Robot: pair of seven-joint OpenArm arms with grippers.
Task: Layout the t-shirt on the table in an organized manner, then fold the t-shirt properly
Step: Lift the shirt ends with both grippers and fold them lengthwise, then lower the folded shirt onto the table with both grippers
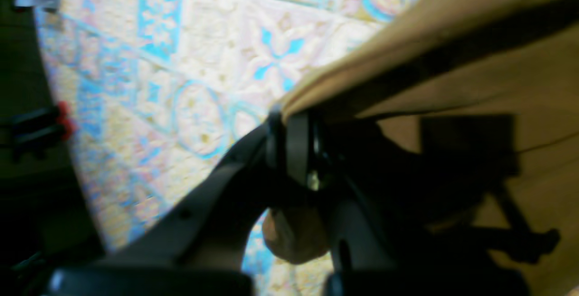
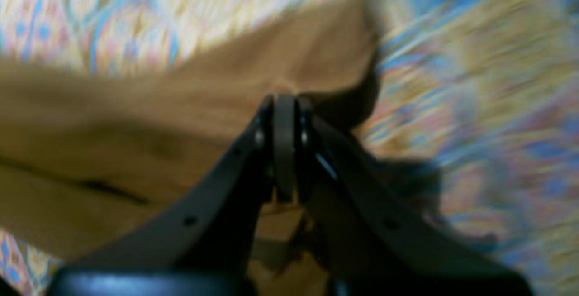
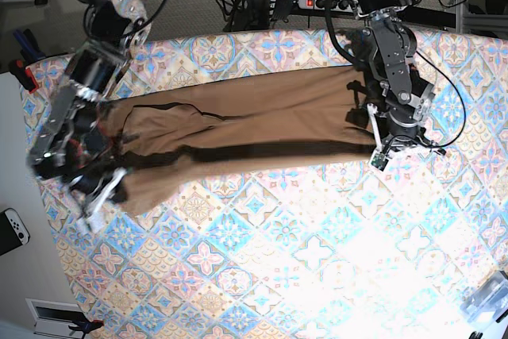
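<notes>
Closest to my left wrist camera sits the left tool (image 1: 294,151), its jaws clenched on the folded edge of the t-shirt (image 1: 452,60), with a small wad of the tan cloth bulging out just beneath the pads. My right tool (image 2: 285,146) is clamped the same way on another edge of the shirt, the fabric spreading off to one side of it and the view there badly blurred.

From the base view, the t-shirt (image 3: 254,129) stretches as a long tan band between the two tools, lifted and taut along its upper edge near the left tool (image 3: 381,148), sagging into folds toward the right tool (image 3: 99,188). Under it lies the tabletop (image 3: 317,252) with its blue, pink and cream tile pattern.

Beyond the right tool, off the tabletop's edge, a white game controller (image 3: 12,229) rests on a plain white surface (image 3: 24,291).
</notes>
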